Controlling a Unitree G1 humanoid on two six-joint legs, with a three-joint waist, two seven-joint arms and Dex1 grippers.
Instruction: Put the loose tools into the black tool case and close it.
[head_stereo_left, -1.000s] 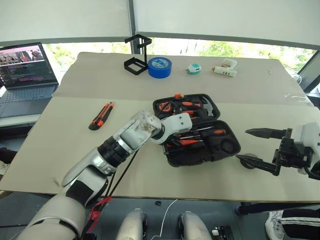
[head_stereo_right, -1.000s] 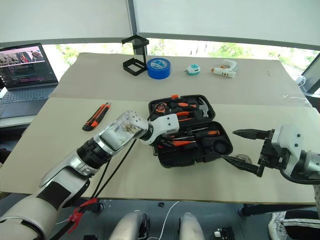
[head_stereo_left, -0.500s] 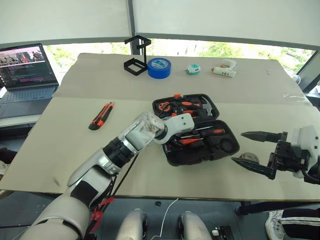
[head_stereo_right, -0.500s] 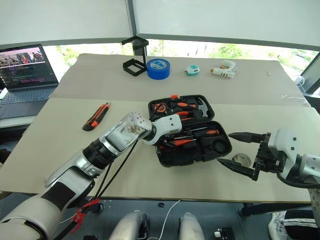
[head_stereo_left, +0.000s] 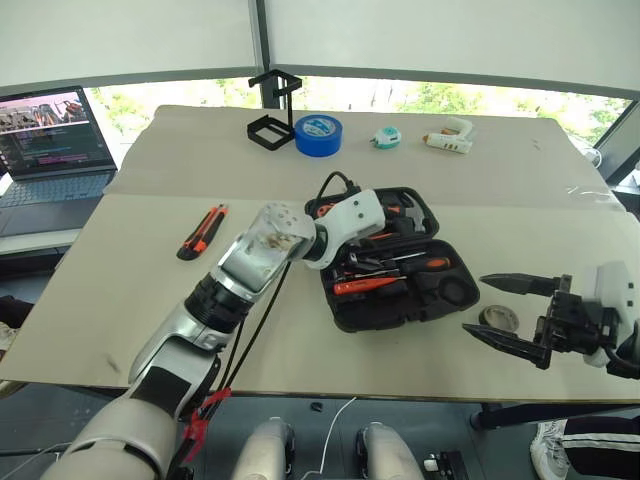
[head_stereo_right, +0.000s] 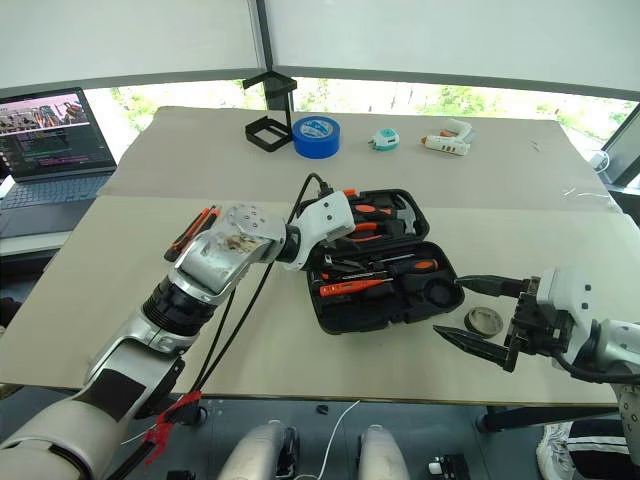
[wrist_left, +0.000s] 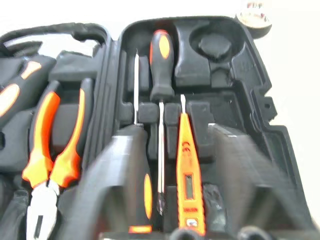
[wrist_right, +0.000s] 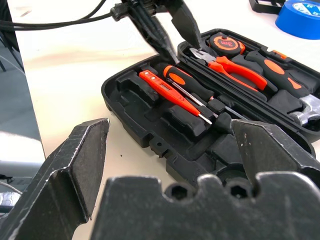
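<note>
Our left gripper (wrist_right: 167, 31) angled down over the open black tool case (head_stereo_left: 400, 300), jaws slightly parted, empty, right gripper (head_stereo_left: 515, 312) level beside the case, jaws released wide

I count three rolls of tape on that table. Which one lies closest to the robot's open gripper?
The small grey tape roll, lying just right of the black tool case, between the right gripper's spread fingers. The big blue tape roll and teal roll sit far back.

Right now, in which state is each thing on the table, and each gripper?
black tool case: open.
tester pen: seated in a case slot.
utility knife: loose, outside case.
grey tape roll: loose, beside case.
left gripper: jaws open, empty, over case.
right gripper: jaws open, empty.
laptop: open, screen lit.
</note>
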